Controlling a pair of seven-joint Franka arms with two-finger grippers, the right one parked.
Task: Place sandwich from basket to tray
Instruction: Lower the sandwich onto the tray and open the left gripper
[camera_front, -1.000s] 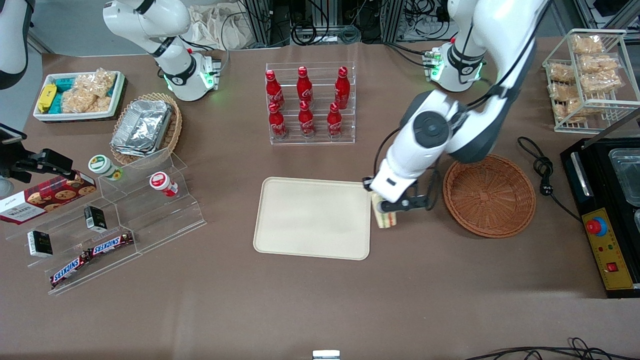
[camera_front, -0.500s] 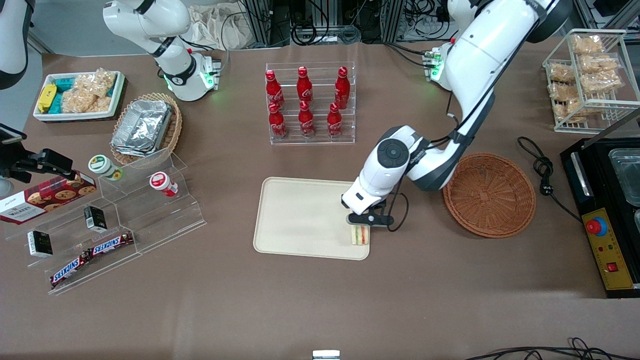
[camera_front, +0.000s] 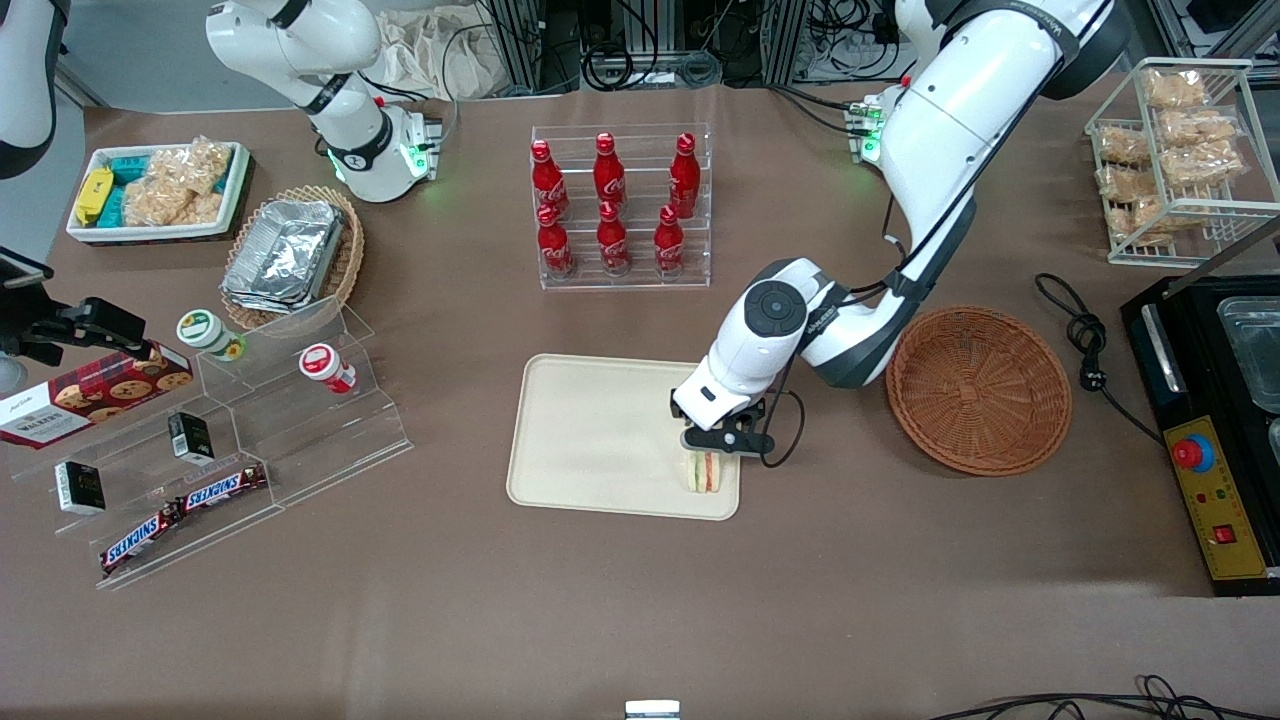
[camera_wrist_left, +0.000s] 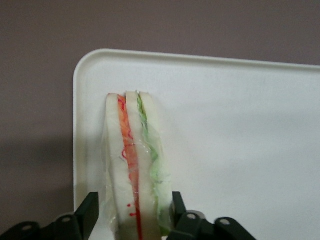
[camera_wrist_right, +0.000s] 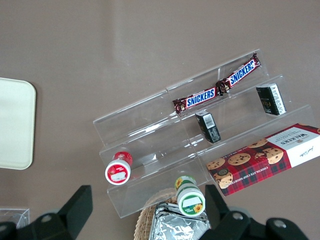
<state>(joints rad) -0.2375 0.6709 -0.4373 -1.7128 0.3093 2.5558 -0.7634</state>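
Note:
The sandwich (camera_front: 703, 472) stands on its edge on the cream tray (camera_front: 600, 430), in the tray's corner nearest the front camera on the working arm's side. My left gripper (camera_front: 706, 452) is right above it, fingers astride its end. In the left wrist view the sandwich (camera_wrist_left: 132, 165) shows pale bread with orange-red and green layers on the tray (camera_wrist_left: 240, 125). The gripper (camera_wrist_left: 132, 201) is open: one finger (camera_wrist_left: 88, 207) stands a little clear of the wrap, the other touches the green side. The reddish-brown basket (camera_front: 978, 390) is empty, toward the working arm's end.
A clear rack of red cola bottles (camera_front: 620, 205) stands farther from the front camera than the tray. A stepped acrylic shelf (camera_front: 250, 440) with snacks lies toward the parked arm's end. A black appliance (camera_front: 1215, 420) and a wire rack of bagged snacks (camera_front: 1175, 150) are at the working arm's end.
The gripper carried the sandwich from beside the tray's edge to over its corner and lowered it onto the tray. The arm has swung toward the tray.

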